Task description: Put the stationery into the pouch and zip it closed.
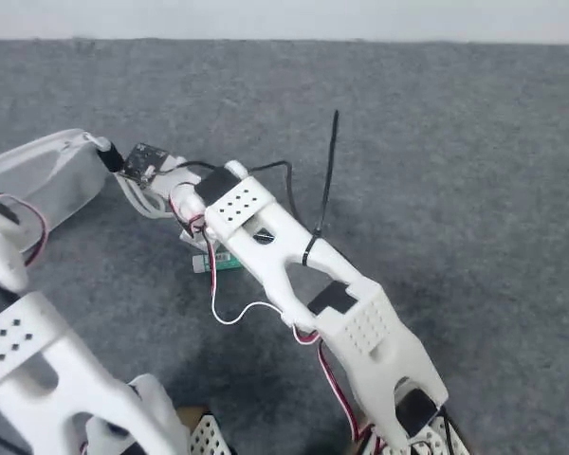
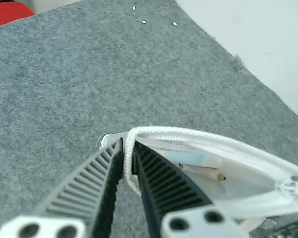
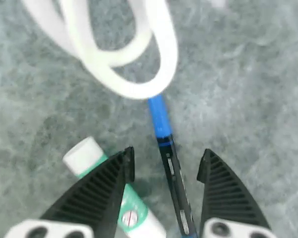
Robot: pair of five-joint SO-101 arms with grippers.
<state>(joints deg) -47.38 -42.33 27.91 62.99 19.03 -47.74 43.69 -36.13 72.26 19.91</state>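
fuzzy mat (image 2: 64,74); left claw (image 2: 127,146) pinches pouch (image 2: 248,191) at corded rim (image 2: 188,133), right claw (image 3: 168,152) spread astride slim, likely plastic pen (image 3: 159,116).

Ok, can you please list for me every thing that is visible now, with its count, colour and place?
mat: one, grey, covers the table.
pouch: one, clear white, on the left side in the high view, zip open.
stick: one, wood colour, inside the pouch.
pale blue item: one, inside the pouch; I cannot tell what it is.
pen: one, blue, on the mat outside the pouch.
tube: one, green and white, on the mat beside the pen, not touching it.
red object: one, beyond the mat's far edge.
pouch's cord: white loops, above the pen.
left hand: black, shut on the pouch's zip edge.
right hand: black, open, over the pen.
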